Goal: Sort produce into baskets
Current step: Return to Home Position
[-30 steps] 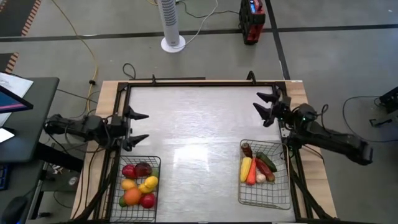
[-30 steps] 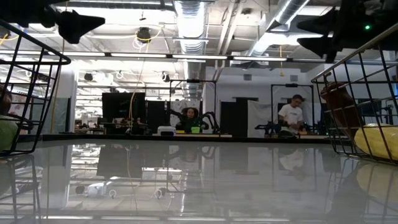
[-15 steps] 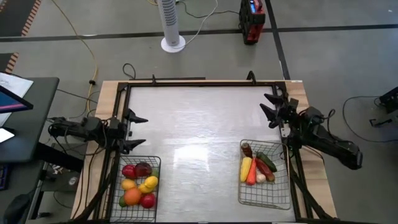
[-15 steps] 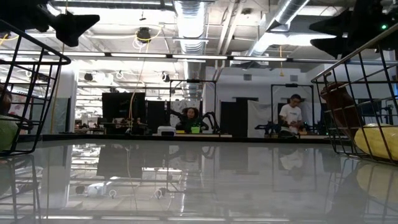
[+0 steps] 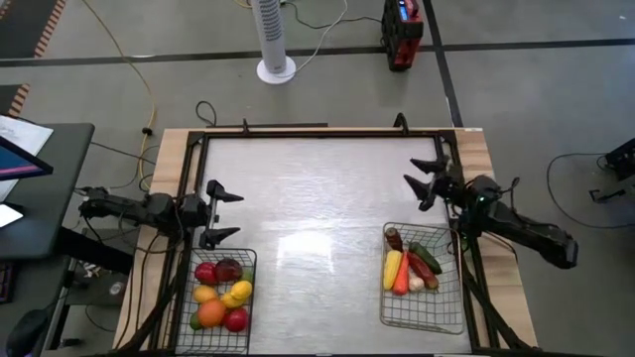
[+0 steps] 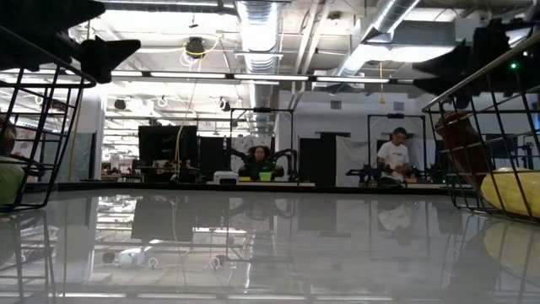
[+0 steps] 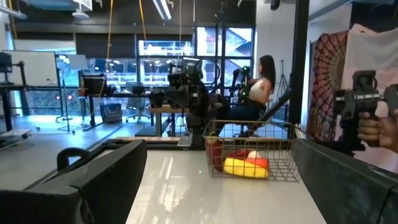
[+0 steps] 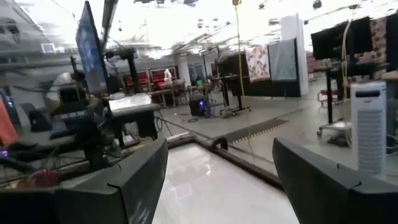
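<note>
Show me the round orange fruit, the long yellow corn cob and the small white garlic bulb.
Round orange fruit (image 5: 211, 313): high view, middle of its top.
Long yellow corn cob (image 5: 393, 269): high view, halfway along its length.
Small white garlic bulb (image 5: 417, 284): high view, its centre.

**Produce, Baskets and Fixtures — Count by Kind**

Baskets: two, the left basket (image 5: 223, 342) and the right basket (image 5: 425, 312).

Left basket, seven pieces counted:
- red apples (image 5: 205, 273), two
- dark plum (image 5: 229, 268), one
- yellow pieces (image 5: 241, 291), two
- orange (image 5: 211, 313), one
- green piece (image 5: 195, 322) at the rim, one, kind unclear

Right basket, six pieces counted — any smaller pieces wedged among them cannot be told apart:
- corn (image 5: 393, 269), one
- carrot (image 5: 401, 284), one
- red pepper (image 5: 411, 264), one
- cucumber (image 5: 427, 262), one
- garlic (image 5: 417, 285), one
- dark red-brown piece (image 5: 394, 239), one

Grippers: two, the left gripper (image 5: 233, 213) and the right gripper (image 5: 415, 183).

Table (image 5: 317, 188): one.

Tower fan (image 5: 270, 40): one.
</note>
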